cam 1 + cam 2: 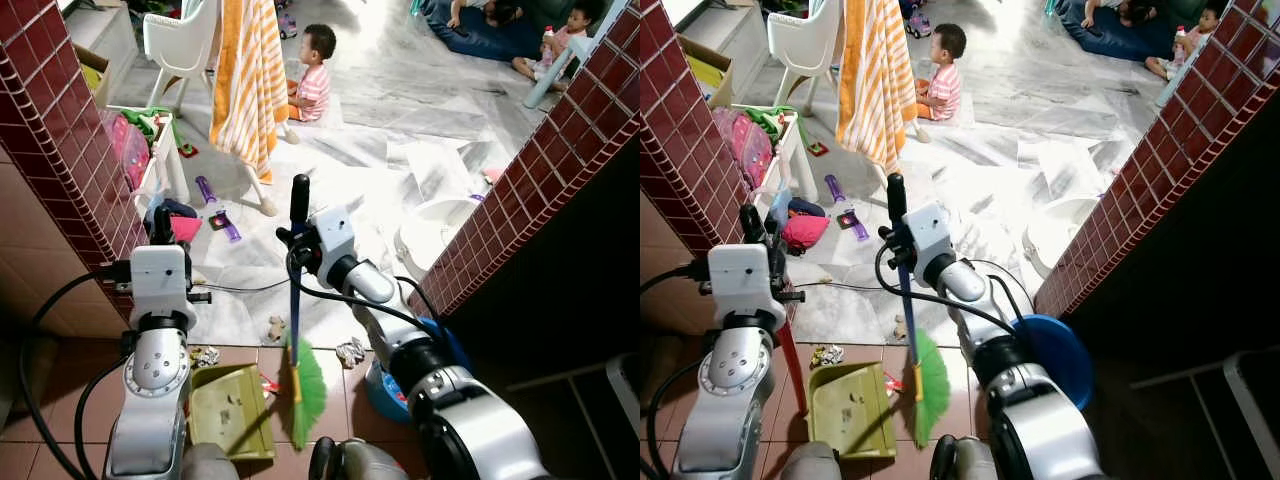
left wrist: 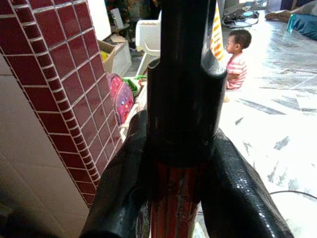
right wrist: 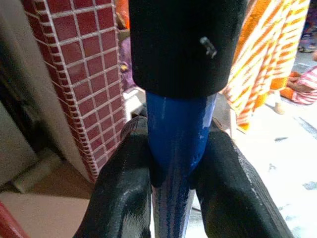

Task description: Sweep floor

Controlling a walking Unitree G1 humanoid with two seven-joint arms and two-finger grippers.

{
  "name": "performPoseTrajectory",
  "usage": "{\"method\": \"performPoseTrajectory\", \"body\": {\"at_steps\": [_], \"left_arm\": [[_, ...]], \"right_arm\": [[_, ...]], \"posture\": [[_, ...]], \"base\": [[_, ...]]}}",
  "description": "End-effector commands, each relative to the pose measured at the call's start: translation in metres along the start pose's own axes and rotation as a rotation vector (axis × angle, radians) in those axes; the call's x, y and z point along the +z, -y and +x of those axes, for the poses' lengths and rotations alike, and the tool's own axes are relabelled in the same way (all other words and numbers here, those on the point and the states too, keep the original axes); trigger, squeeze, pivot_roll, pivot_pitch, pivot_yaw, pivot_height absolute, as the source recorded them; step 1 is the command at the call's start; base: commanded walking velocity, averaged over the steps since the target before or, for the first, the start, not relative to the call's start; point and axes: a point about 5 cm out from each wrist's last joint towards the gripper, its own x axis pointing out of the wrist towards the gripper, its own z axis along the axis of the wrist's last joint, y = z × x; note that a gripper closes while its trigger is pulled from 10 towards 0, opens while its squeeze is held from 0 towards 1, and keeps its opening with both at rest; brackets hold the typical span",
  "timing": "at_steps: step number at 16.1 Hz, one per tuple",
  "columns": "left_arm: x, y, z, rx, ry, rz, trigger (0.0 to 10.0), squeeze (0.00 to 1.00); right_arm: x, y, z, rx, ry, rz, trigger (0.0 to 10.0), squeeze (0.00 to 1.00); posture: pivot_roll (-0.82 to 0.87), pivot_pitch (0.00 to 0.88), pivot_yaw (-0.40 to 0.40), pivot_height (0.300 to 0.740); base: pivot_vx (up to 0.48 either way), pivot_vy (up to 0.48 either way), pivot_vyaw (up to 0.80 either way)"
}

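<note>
Right wrist view: jaws round broom (image 3: 179,148)

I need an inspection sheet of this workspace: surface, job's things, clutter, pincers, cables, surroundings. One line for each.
Surface: brown tiled floor near the robot, pale marble floor beyond.
Job's things: green-bristled broom with blue handle; olive-green plastic dustpan with red handle, specks in its tray.
Clutter: crumpled scraps on the tiles; purple toy.
Pincers: left pincer shut on the dustpan's handle; right pincer shut on the broom's handle.
Cables: black cables looping along both arms.
Surroundings: red-tiled walls on both sides; orange striped towel; white chair; seated child, more people beyond.
</note>
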Motion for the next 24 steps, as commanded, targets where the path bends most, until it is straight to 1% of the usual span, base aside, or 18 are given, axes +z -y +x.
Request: {"method": "performPoseTrajectory", "body": {"at_steps": [1, 2, 3, 5, 6, 8, 9, 10, 11, 13, 14, 18, 20, 22, 23, 24], "left_arm": [[0.013, 0.004, 0.004, -0.012, 0.069, -0.014, 10.0, 0.0], [0.012, 0.005, 0.005, -0.014, 0.069, -0.016, 10.0, 0.0], [0.012, 0.006, 0.006, -0.018, 0.069, -0.019, 10.0, 0.0], [0.013, 0.009, 0.008, -0.029, 0.075, -0.025, 10.0, 0.0], [0.013, 0.009, 0.007, -0.03, 0.076, -0.025, 10.0, 0.0], [0.012, 0.009, 0.008, -0.031, 0.076, -0.025, 10.0, 0.0], [0.012, 0.008, 0.008, -0.032, 0.078, -0.025, 10.0, 0.0], [0.012, 0.008, 0.009, -0.032, 0.079, -0.025, 10.0, 0.0], [0.012, 0.008, 0.009, -0.033, 0.079, -0.025, 10.0, 0.0], [0.012, 0.01, 0.01, -0.037, 0.081, -0.026, 10.0, 0.0], [0.013, 0.011, 0.01, -0.04, 0.083, -0.027, 10.0, 0.0], [0.013, 0.01, 0.009, -0.042, 0.084, -0.026, 10.0, 0.0], [0.013, 0.01, 0.009, -0.046, 0.085, -0.025, 10.0, 0.0], [0.014, 0.009, 0.008, -0.047, 0.086, -0.024, 10.0, 0.0], [0.013, 0.008, 0.007, -0.047, 0.084, -0.022, 10.0, 0.0], [0.013, 0.008, 0.007, -0.046, 0.084, -0.021, 10.0, 0.0]], "right_arm": [[0.019, 0.001, 0.002, 0.033, 0.069, 0.028, 10.0, 0.0], [0.03, 0.001, 0.002, 0.054, 0.098, 0.032, 10.0, 0.0], [0.041, 0.003, 0.002, 0.071, 0.129, 0.007, 10.0, 0.0], [0.063, 0.011, 0.0, 0.093, 0.18, -0.076, 10.0, 0.0], [0.067, 0.012, -0.001, 0.096, 0.187, -0.093, 10.0, 0.0], [0.073, 0.017, -0.004, 0.118, 0.185, -0.098, 10.0, 0.0], [0.081, 0.023, -0.009, 0.141, 0.186, -0.114, 10.0, 0.0], [0.084, 0.025, -0.009, 0.143, 0.193, -0.123, 10.0, 0.0], [0.093, 0.034, -0.01, 0.096, 0.237, -0.157, 10.0, 0.0], [0.101, 0.044, -0.011, 0.031, 0.28, -0.211, 10.0, 0.0], [0.102, 0.051, -0.014, -0.036, 0.309, -0.3, 10.0, 0.0], [0.088, 0.046, -0.019, -0.068, 0.301, -0.408, 10.0, 0.0], [0.064, 0.041, -0.02, -0.078, 0.242, -0.475, 10.0, 0.0], [0.045, 0.04, -0.021, -0.089, 0.18, -0.485, 10.0, 0.0], [0.029, 0.037, -0.024, -0.082, 0.134, -0.478, 10.0, 0.0], [0.02, 0.036, -0.025, -0.09, 0.11, -0.446, 10.0, 0.0]], "posture": [[0.12, 0.044, -0.122, 0.74], [0.12, 0.04, -0.121, 0.74], [0.11, 0.035, -0.119, 0.74], [0.11, 0.027, -0.117, 0.74], [0.11, 0.027, -0.117, 0.74], [0.11, 0.023, -0.117, 0.74], [0.12, 0.022, -0.118, 0.74], [0.12, 0.021, -0.117, 0.74], [0.11, 0.02, -0.116, 0.74], [0.12, 0.019, -0.116, 0.74], [0.12, 0.018, -0.116, 0.74], [0.12, 0.019, -0.115, 0.74], [0.13, 0.021, -0.114, 0.74], [0.13, 0.023, -0.115, 0.74], [0.13, 0.024, -0.117, 0.74], [0.14, 0.024, -0.118, 0.74]], "base": [[0.0, 0.0, 0.0], [0.0, 0.0, 0.0], [0.0, 0.0, 0.0], [0.0, 0.0, 0.0], [0.0, 0.0, 0.0], [0.0, 0.0, 0.0], [0.0, 0.0, 0.0], [0.0, 0.0, 0.0], [0.0, 0.0, 0.0], [0.0, 0.0, 0.0], [0.0, 0.0, 0.0], [0.0, 0.0, 0.0], [0.0, 0.0, 0.0], [0.0, 0.0, 0.0], [0.0, 0.0, 0.0], [0.0, 0.0, 0.0]]}}
